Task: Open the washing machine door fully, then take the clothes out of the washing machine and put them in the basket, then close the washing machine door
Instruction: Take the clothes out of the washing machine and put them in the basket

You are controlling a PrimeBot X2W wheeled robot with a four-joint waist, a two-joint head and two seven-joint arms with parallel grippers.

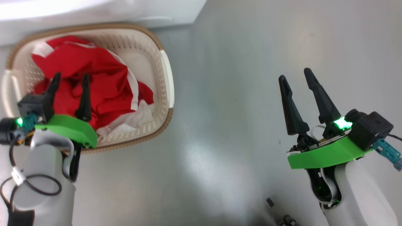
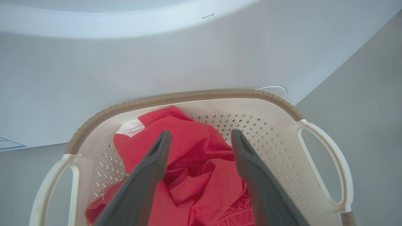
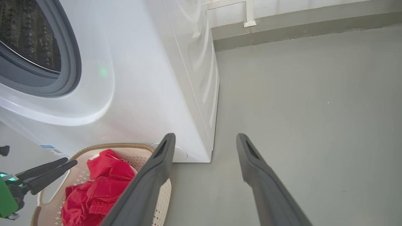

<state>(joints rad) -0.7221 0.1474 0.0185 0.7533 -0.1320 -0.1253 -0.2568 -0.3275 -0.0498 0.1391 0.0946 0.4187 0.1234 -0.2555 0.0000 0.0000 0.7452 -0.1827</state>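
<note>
Clothes (image 1: 100,81): red fabric with white trim, piled in the basket (image 1: 141,53) at the upper left of the head view. The pile covers most of the basket's bottom and leaves the perforated right wall bare. The basket stands on the grey floor (image 1: 235,94), just below the white front of the washing machine (image 1: 94,12), which runs along the top left edge of the frame.

Left gripper (image 1: 71,75): lower left of the head view, over the near half of the basket, fingers pointing up the frame. The two dark fingers stand wide apart, with nothing clamped between them. In the left wrist view the red cloth lies beyond and between the fingers, and none of it is pinched. Whether a fingertip touches the fabric cannot be told.

Centre of the head view: bare floor with a pale reflection.

Right gripper (image 1: 294,73): right of the head view, over bare floor, well apart from the basket. Its fingers are spread wide and hold nothing.

Right wrist view, left to right: the grey rubber ring (image 3: 73,62) and the steel drum (image 3: 31,40) at the upper left, the basket with the clothes at the lower left against the machine's lower front corner, and open floor on the right.
</note>
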